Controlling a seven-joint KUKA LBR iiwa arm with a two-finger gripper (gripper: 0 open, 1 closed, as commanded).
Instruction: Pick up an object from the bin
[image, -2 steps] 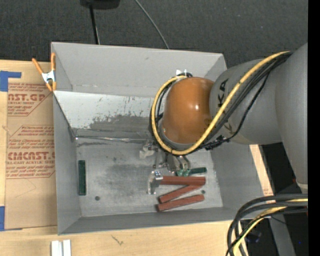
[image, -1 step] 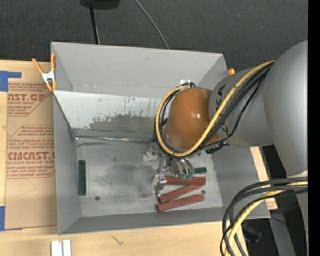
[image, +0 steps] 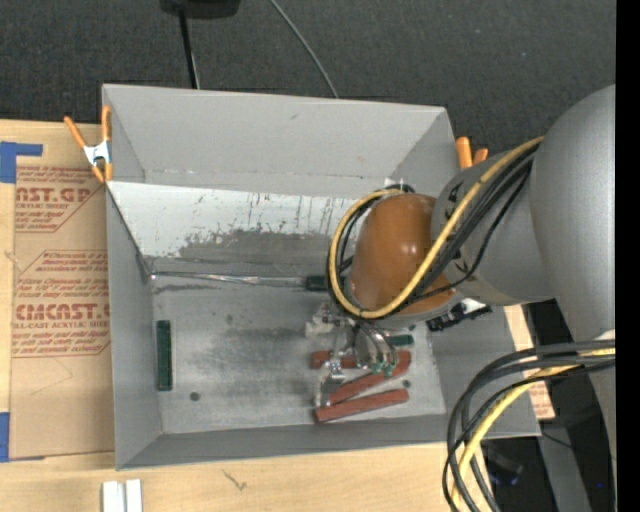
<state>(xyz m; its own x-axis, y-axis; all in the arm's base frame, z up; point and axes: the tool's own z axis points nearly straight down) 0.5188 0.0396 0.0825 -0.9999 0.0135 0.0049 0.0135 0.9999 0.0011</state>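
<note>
My gripper (image: 357, 352) is low in the bin's front right part, under the orange wrist cover, right over a small cluster of reddish-brown sticks. One long reddish-brown stick (image: 362, 402) lies just in front of it on the bin floor. A shorter red stick (image: 392, 372) lies at its right side and another red piece (image: 320, 357) at its left. A small green piece (image: 402, 341) peeks out to its right. The gripper's body hides what lies directly beneath it.
A dark green flat bar (image: 163, 355) lies lengthwise near the bin's left wall. A thin metal rod (image: 230, 279) with a dark tip runs along the foot of the back wall. The arm and its cables cover the bin's right side.
</note>
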